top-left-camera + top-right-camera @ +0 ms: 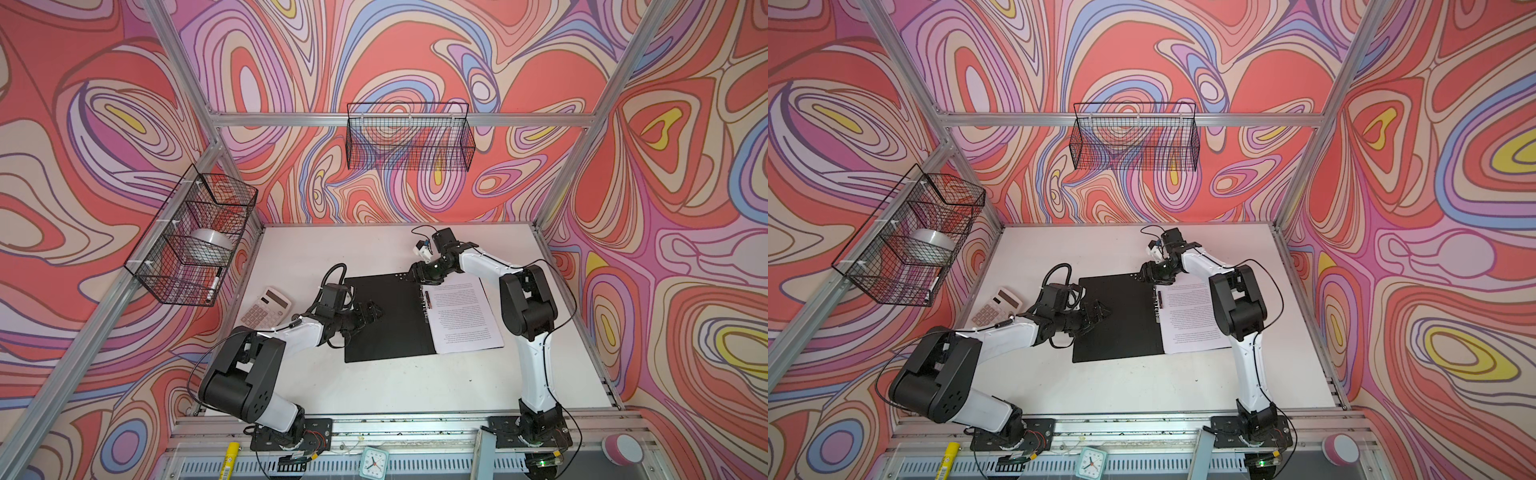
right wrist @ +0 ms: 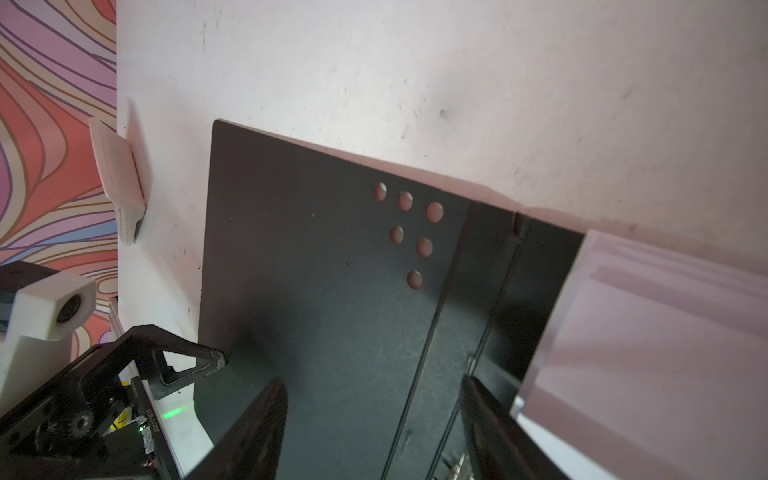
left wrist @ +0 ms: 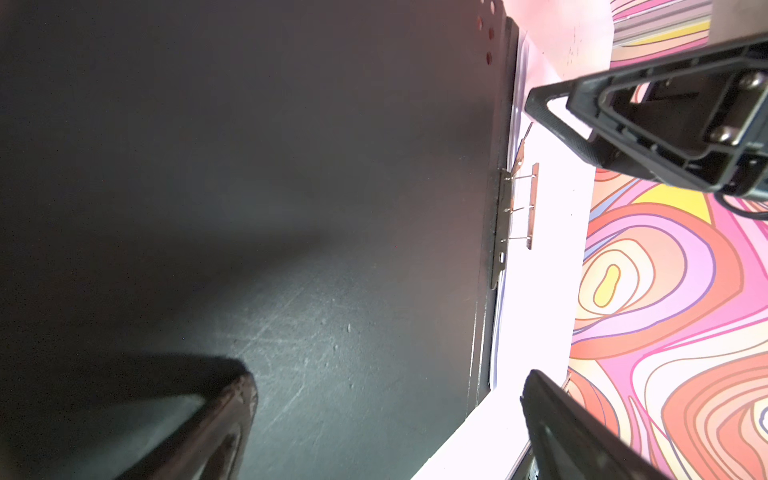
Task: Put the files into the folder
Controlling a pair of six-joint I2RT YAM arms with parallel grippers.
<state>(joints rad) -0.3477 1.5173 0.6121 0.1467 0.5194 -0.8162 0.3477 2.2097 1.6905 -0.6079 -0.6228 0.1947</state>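
The folder (image 1: 386,332) is lying open on the desk (image 1: 395,386), showing its black inside. The files (image 1: 461,316) are lying flat on its right side, just beside the metal clip (image 1: 426,301) in the middle. So the papers are looking like they are already in place. I cannot tell if the clip is pressing on them. In the left wrist view it seems to be standing up a bit.

The left tool (image 1: 372,311) is hanging over the bare left flap with its jaws wide apart, holding nothing. The right tool (image 1: 419,276) is sitting over the far end of the fold, near the little dots (image 2: 409,232). Its jaws are apart too, and nothing is sitting between them but the folder below.

What is looking left to do: maybe pushing the clip down, then lifting the left flap and folding it over the papers to shut the folder. The calculator (image 1: 268,309) is resting on the desk near the left flap, out of the way.
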